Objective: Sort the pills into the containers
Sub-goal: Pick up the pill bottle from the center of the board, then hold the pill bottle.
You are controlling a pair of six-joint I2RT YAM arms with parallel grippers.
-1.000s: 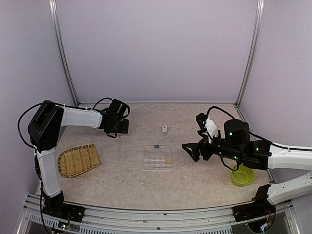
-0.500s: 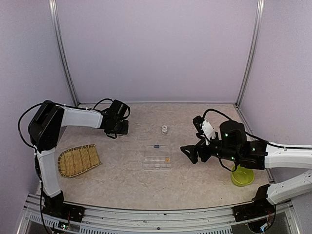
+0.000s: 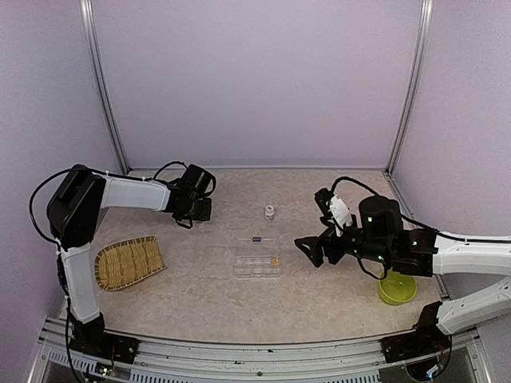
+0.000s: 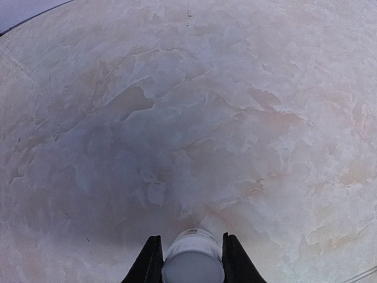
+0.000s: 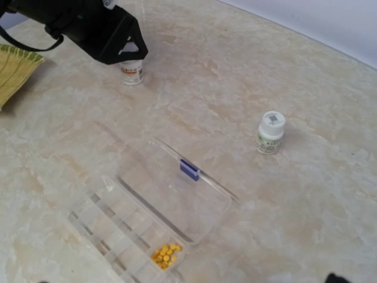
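Grips a small white bottle (image 5: 132,72) by its cap with the left tool (image 4: 192,250), far left on the counter (image 3: 207,295). Holds the right tool (image 3: 310,249) spread wide and empty, near the right of the clear box (image 3: 257,267). Finds the orange-yellow pills (image 5: 165,255) heaped in one end compartment, with the lid (image 5: 177,197) lying open and flat

Stretched far left with left tool (image 3: 195,215) low, fingers (image 4: 150,263) narrowly parted; bent inward at right with right tool (image 3: 310,249) raised, jaws wide.
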